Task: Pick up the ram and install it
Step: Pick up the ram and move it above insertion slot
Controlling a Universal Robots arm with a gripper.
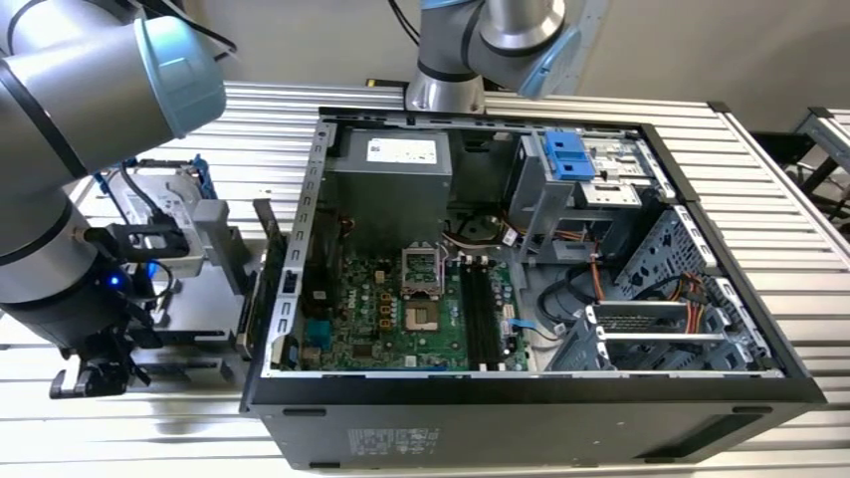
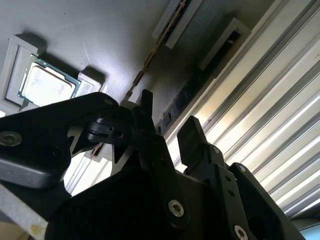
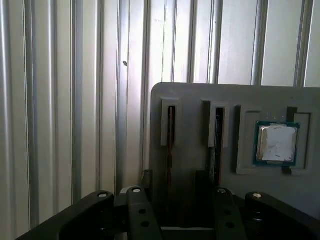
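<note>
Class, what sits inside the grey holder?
A ram stick in one slot, a second ram stick in the next, a CPU chip in the square recess. Slot walls hide the sticks' faces.

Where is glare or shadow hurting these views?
Second wrist view: table slats blown out, gripper in dark silhouette, chip washed pale. First wrist view: tray evenly lit, gripper underexposed. Exterior view: computer case shaded inside, foreground arm slightly soft.
</note>
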